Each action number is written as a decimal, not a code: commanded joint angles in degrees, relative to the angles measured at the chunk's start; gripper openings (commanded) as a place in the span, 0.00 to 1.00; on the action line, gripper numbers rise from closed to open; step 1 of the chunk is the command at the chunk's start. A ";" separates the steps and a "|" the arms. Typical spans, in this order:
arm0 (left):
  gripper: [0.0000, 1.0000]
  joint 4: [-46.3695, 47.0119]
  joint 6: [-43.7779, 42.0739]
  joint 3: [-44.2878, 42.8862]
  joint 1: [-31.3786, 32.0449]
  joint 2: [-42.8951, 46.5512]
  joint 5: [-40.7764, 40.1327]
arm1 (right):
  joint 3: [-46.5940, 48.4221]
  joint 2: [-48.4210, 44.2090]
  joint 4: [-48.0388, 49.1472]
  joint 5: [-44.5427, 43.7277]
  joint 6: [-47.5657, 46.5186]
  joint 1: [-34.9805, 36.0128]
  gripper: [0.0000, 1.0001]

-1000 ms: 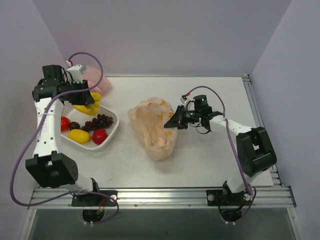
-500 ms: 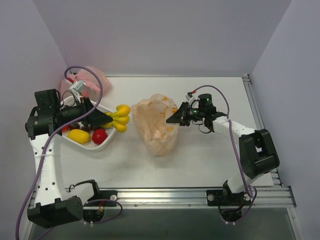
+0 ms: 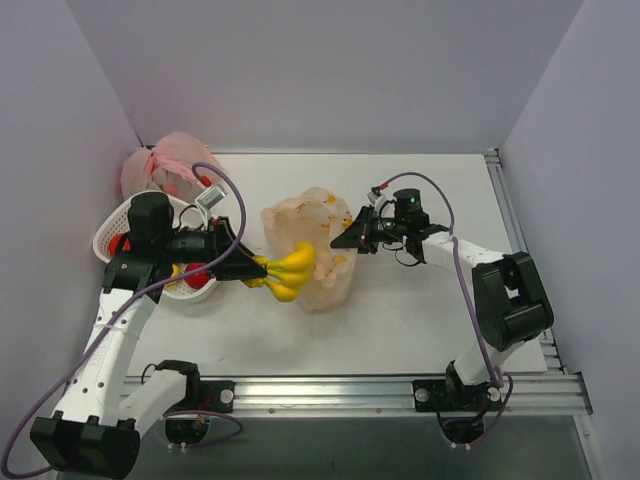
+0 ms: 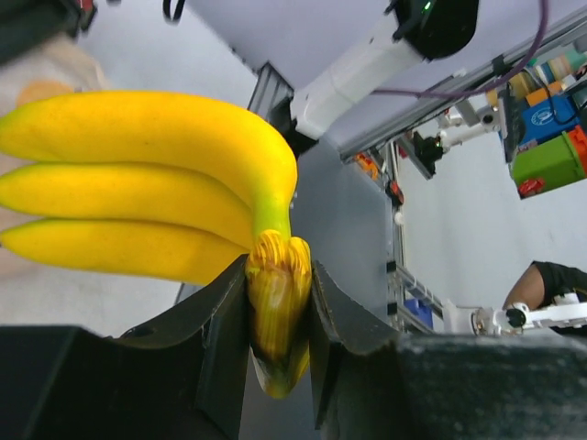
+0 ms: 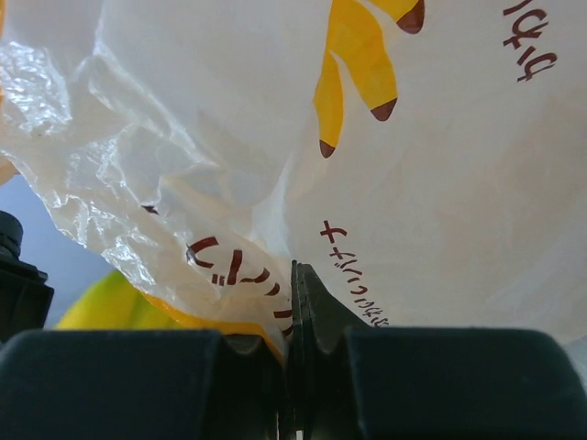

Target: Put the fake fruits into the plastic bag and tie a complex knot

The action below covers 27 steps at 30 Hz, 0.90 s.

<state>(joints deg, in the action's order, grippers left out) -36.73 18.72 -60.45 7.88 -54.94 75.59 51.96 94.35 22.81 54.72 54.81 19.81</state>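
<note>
Just left of the plastic bag (image 3: 318, 262), the left end effector (image 3: 256, 273) is clenched on the stem of the yellow banana bunch (image 3: 290, 270). In its wrist view I see both fingers (image 4: 220, 330) pinching the stem, with three bananas fanning out ahead. From above the bunch overlaps the bag's left wall; I can't tell if it's inside the mouth.

Half a second ago that bunch was at the right rim of the white mesh basket (image 3: 108, 228), and a second ago it was over the basket's far end. So it has travelled right across the counter (image 3: 430, 310) to the bag. The left arm has swung with it and now lies over the basket; a red fruit (image 3: 198, 277) shows just beside the arm.

The right end effector (image 3: 347, 238) is clamped on a fold of the bag's right rim, jaws nearly closed on the film. Same grip as before, barely shifted. The bag was held open a second ago; now it's about the same shape. The pink tied bag (image 3: 165, 165), far left behind the basket, is more exposed than before.
</note>
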 commanded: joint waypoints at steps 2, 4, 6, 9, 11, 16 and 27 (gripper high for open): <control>0.00 45.97 25.44 2.26 2.57 -1.47 1.49 | 2.61 0.84 -3.19 4.96 -7.66 0.14 0.00; 0.00 49.11 26.72 1.39 3.45 -3.94 2.28 | 3.93 0.67 -8.01 4.96 -10.67 0.40 0.00; 0.00 49.21 25.06 -0.20 4.51 -6.58 1.49 | 4.55 0.75 -9.71 5.57 -12.87 0.66 0.00; 0.00 49.12 21.98 -1.51 6.26 -9.39 0.35 | 4.81 1.01 -9.89 6.45 -12.88 0.75 0.00; 0.00 48.95 20.05 -1.87 6.88 -11.32 -0.44 | 5.16 0.93 -9.89 7.24 -12.79 0.93 0.00; 0.00 47.89 15.56 -0.29 7.50 -14.14 -2.73 | 4.99 0.93 -7.96 8.12 -10.25 0.84 0.00; 0.00 23.65 -12.28 -2.13 7.68 -21.09 -3.25 | 6.04 2.86 -7.51 10.58 -7.78 0.23 0.00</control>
<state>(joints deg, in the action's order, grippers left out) -3.18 19.31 -59.31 15.29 -74.94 71.99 55.42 96.60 14.35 62.46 46.44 20.27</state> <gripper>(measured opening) 0.368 0.028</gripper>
